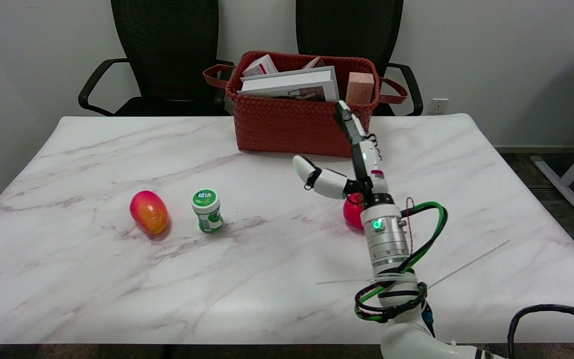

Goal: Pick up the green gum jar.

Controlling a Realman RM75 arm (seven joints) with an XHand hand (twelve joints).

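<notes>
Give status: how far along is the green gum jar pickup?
Done: nothing yet. The green-and-white gum jar stands upright on the white marble table, untouched. In hand: nothing; the right hand is open, apart from the jar. Left: reach, grasp, lift.

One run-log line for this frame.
right hand: open, empty | green gum jar: upright on table, untouched | phase: pre-reach

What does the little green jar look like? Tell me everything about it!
The green gum jar is a small round tub that looks like plastic, with a green lid bearing white writing and a green-and-white label around its body. Its lid is on. It stands on the white marble table, upright, just right of a red-and-yellow mango without touching it. Nothing holds it; the right hand hovers open, well off to the right.
</notes>
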